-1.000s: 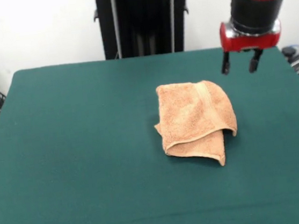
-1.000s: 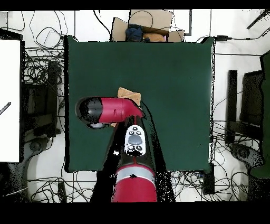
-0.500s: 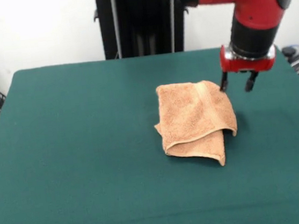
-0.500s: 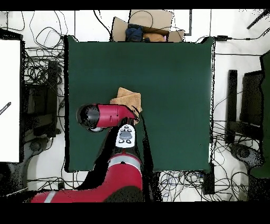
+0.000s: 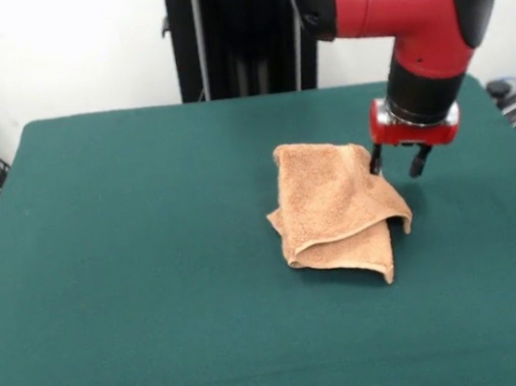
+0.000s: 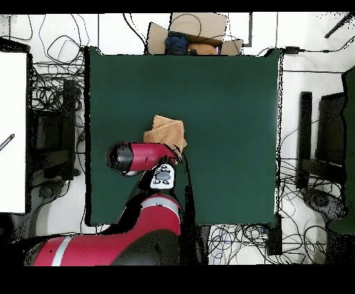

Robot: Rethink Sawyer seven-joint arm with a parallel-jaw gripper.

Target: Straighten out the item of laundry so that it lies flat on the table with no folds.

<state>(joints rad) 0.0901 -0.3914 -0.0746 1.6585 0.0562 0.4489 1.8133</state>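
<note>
The peach-orange item of laundry [image 5: 334,208] lies crumpled and folded over itself a little right of the middle of the dark green table [image 5: 135,263]. Its lower right corner is doubled under. My gripper [image 5: 396,164] hangs open at the towel's upper right edge. One finger [image 5: 375,160] touches or just overlaps the cloth and the other stands over bare table beside it. Seen from overhead, the towel [image 6: 166,130] shows just beyond the red arm [image 6: 142,157], which hides the gripper and the towel's near edge on the table [image 6: 229,104].
A black column [image 5: 244,31] rises behind the table's far edge. In the overhead view a cardboard box [image 6: 187,35] holding some items sits past the far edge, and cables and dark equipment [image 6: 52,132] lie around the table's sides.
The arm has come down and slightly sideways to the towel's upper right edge. The towel's top edge has shifted slightly.
</note>
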